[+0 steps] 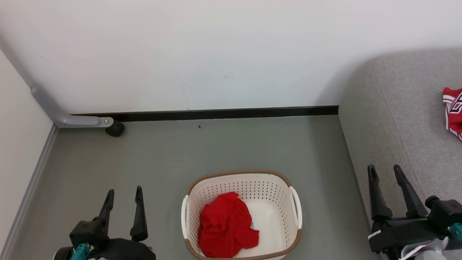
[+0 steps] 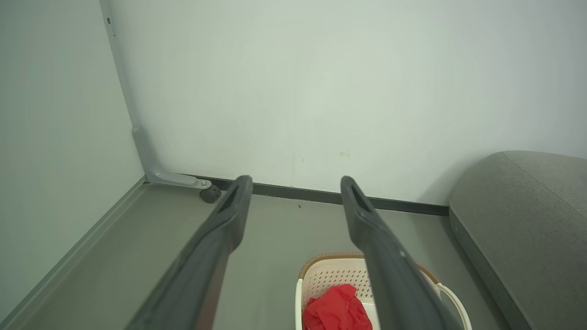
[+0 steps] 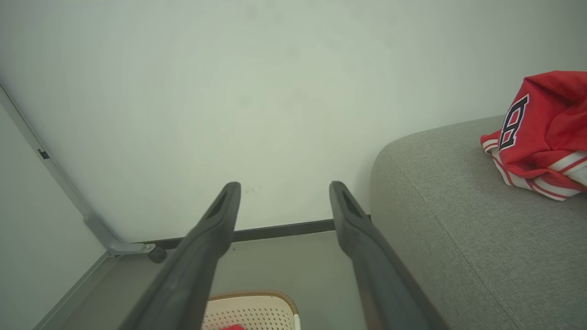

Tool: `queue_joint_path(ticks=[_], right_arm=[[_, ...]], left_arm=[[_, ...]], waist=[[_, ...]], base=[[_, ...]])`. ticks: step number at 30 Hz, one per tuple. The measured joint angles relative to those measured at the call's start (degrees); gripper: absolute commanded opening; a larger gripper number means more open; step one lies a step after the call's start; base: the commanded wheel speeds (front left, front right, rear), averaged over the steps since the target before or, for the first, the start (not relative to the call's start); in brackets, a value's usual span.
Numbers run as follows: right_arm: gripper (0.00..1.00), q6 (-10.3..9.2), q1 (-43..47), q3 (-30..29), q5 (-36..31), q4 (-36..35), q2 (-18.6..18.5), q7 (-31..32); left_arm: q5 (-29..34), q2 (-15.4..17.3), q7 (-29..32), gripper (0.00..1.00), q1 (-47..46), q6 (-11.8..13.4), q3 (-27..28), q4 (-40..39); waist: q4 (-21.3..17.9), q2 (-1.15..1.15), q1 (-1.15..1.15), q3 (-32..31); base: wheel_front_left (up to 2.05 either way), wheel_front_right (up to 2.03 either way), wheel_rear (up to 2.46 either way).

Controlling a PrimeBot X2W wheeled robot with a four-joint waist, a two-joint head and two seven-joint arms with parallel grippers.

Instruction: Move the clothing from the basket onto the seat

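A plain red garment (image 1: 226, 225) lies crumpled in the left half of the cream basket (image 1: 267, 187) on the floor; the left wrist view shows the same garment (image 2: 337, 309) and basket (image 2: 328, 277) below the fingers. A red jersey (image 1: 453, 112) with white striped trim rests on the grey seat (image 1: 397, 115), also seen as the jersey (image 3: 543, 133) on the seat (image 3: 458, 220) in the right wrist view. My left gripper (image 1: 123, 195) stands open left of the basket, holding nothing. My right gripper (image 1: 385, 172) is open over the seat's front edge, empty.
A white wall with a black skirting strip (image 1: 223, 113) runs behind the basket. A grey bracket with a black caster (image 1: 115, 128) sits in the left corner. A side wall (image 1: 18, 137) closes the left. Grey floor (image 1: 162, 159) surrounds the basket.
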Motion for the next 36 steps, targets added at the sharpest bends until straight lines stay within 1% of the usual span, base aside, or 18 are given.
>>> queue_joint_path(ticks=[5, 6, 20, 21, 25, 34, 36], right_arm=[[1.0, -0.03, 1.0, 0.0, -0.3, -0.4, 0.0, 0.0], [1.0, -0.29, 1.3, 0.0, -0.5, -0.5, 0.0, 0.0], [1.0, -0.94, 1.5, -0.1, -1.6, -1.4, 0.1, 0.0], [1.0, -0.94, 1.6, -0.1, -1.6, -1.4, 0.1, 0.0], [1.0, -0.94, 1.6, 0.0, -1.6, -1.6, 0.2, 0.0], [1.0, -0.93, 1.7, -0.2, -1.7, -2.5, 0.3, 0.0], [1.0, -0.94, 1.7, -0.2, -1.7, -3.0, 0.3, 0.0]], left_arm=[[0.5, -0.2, 0.0, 1.0, 1.1, 0.0, 0.4, -0.3], [0.7, -0.2, 0.0, 1.0, 1.4, 0.0, 0.5, -0.3], [1.9, -1.2, 0.0, 1.0, 2.3, -0.1, 1.6, -0.8], [1.9, -1.4, 0.0, 1.0, 2.3, -0.5, 1.7, -0.8], [2.7, -1.6, 0.0, 1.0, 2.3, -0.6, 1.9, -1.0], [3.5, -2.3, 0.0, 1.0, 2.7, -1.6, 1.8, -1.3], [3.5, -2.6, 0.0, 1.0, 3.2, -2.3, 1.5, -1.5]], waist=[[0.0, 0.0, 0.0, -1.2], [0.0, 0.0, 0.0, -1.2], [0.2, 0.0, 0.0, -1.7], [0.2, 0.0, 0.0, -1.7], [0.1, -0.01, 0.0, -1.6], [-0.1, 0.0, 0.0, -1.1], [-0.1, 0.0, 0.0, -0.5]], base=[[0.0, 0.0, 0.0], [0.0, 0.0, 0.0], [0.0, 0.0, 0.0], [0.0, 0.0, 0.0], [0.0, 0.0, 0.0], [0.0, 0.0, 0.0], [0.0, 0.0, 0.0]])
